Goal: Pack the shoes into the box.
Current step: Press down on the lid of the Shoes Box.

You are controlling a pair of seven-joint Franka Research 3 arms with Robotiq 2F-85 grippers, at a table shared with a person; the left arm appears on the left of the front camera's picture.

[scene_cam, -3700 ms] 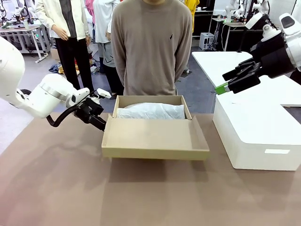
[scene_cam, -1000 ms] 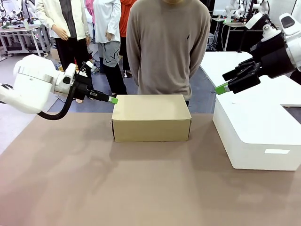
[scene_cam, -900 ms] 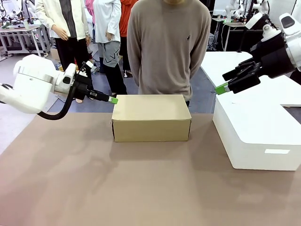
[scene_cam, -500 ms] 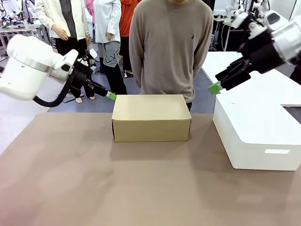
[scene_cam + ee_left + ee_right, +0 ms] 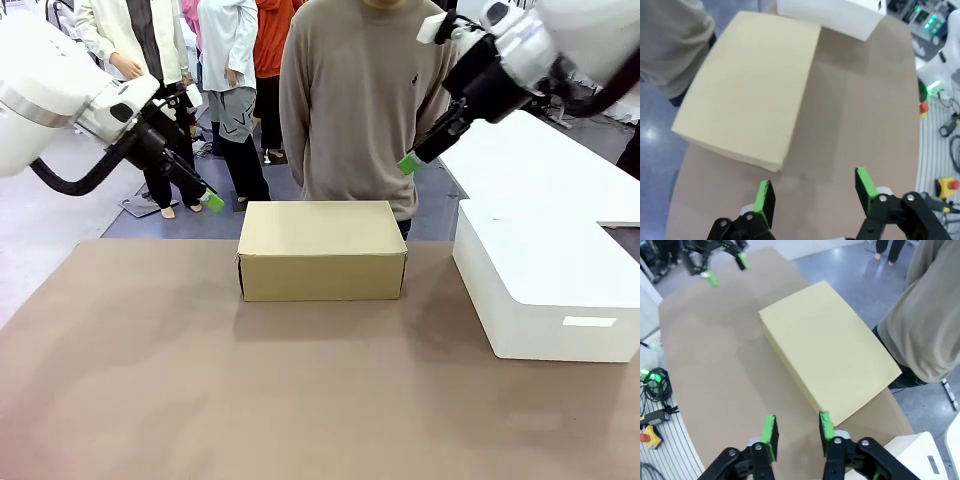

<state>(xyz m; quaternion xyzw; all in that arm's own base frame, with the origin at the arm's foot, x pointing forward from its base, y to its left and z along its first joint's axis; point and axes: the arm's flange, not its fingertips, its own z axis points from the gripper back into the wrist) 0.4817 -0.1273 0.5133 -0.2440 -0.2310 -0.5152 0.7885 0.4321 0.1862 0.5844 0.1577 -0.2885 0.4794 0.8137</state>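
The box (image 5: 322, 250) is observed closed on the bench (image 5: 300, 390) — below and between both jaws. Left gripper (image 5: 812, 192) jaws are spread wide, empty; right gripper (image 5: 797, 432) jaws are parted narrowly, empty.

Both arms are glossy white with rounded joints, a black cable looping beside the left one. Each hand is black, the left hand (image 5: 812, 197) and right hand (image 5: 798, 436) tipped with bright green pads and small silver screws.

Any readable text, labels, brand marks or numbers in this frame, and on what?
None can be read.
Closed tan cardboard shoebox: plain faces, no print.
White block: a small pale label on its front, nothing legible on it.
Person's beige sweater: a tiny dark chest emblem, too small to read.
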